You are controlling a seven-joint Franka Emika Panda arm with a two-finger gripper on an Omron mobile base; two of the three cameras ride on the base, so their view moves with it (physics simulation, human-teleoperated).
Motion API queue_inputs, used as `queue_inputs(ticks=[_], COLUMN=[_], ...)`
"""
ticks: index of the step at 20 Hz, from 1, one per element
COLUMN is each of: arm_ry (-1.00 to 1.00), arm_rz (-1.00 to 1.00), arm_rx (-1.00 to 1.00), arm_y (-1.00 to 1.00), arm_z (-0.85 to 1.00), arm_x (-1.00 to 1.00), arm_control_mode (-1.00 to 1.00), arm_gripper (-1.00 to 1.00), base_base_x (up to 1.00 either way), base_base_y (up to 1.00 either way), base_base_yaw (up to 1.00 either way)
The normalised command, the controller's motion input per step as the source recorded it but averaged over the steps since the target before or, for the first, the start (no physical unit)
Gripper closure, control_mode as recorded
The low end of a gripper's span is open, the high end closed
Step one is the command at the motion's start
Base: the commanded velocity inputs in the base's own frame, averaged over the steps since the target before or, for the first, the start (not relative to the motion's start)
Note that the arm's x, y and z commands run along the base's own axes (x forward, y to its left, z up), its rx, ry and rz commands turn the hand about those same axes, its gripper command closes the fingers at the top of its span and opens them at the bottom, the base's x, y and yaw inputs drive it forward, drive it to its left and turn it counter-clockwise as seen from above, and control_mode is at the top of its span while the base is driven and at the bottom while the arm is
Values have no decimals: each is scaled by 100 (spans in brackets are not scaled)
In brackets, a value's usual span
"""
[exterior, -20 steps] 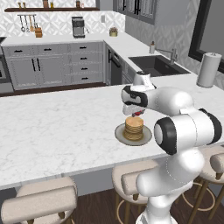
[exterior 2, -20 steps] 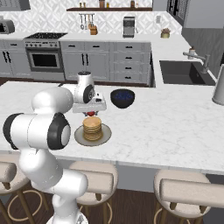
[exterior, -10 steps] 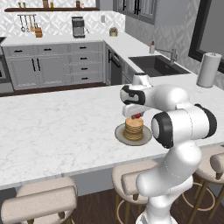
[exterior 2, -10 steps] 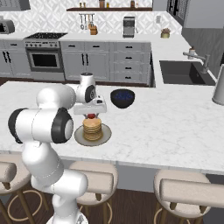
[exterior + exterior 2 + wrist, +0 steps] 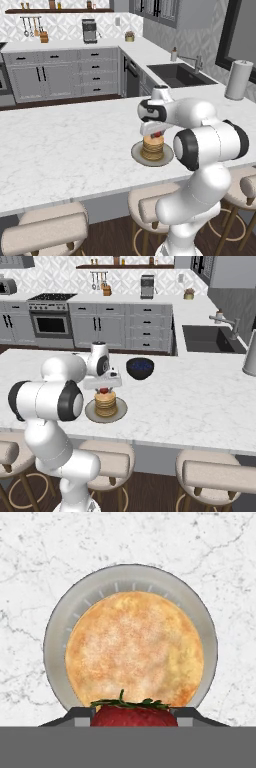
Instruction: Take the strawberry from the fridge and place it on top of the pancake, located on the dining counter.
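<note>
The hand (image 5: 134, 714) is closed snugly on the strawberry (image 5: 134, 715), with a finger on each side so the little red berry cannot slip out. It hangs right above the pancake (image 5: 152, 145) stack, which sits on a grey plate (image 5: 55, 637) on the white marble worktop (image 5: 65, 145). The hand points straight down, so the berry should land on the round golden top and not roll off. The berry looks just above the pancake, not resting on it yet. A dark bowl (image 5: 139, 368) stands nearby on the worktop.
</note>
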Motion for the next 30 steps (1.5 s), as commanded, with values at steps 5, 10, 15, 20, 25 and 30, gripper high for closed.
queue_inputs(ticks=[5, 10, 15, 20, 25, 30], arm_ry=[-1, -5, -11, -2, 0, 0], arm_rz=[0, 0, 0, 0, 0, 0], arm_rx=[0, 0, 0, 0, 0, 0], arm_y=[0, 0, 0, 0, 1, 0], arm_z=[-24, -17, -5, -1, -3, 0], arm_x=[0, 0, 0, 0, 0, 0], arm_control_mode=[-100, -100, -100, -100, -100, -100], arm_gripper=[100, 100, 100, -100, -100, -100], base_base_x=[0, 0, 0, 0, 0, 0], base_base_y=[0, 0, 0, 0, 0, 0], base_base_yaw=[0, 0, 0, 0, 0, 0])
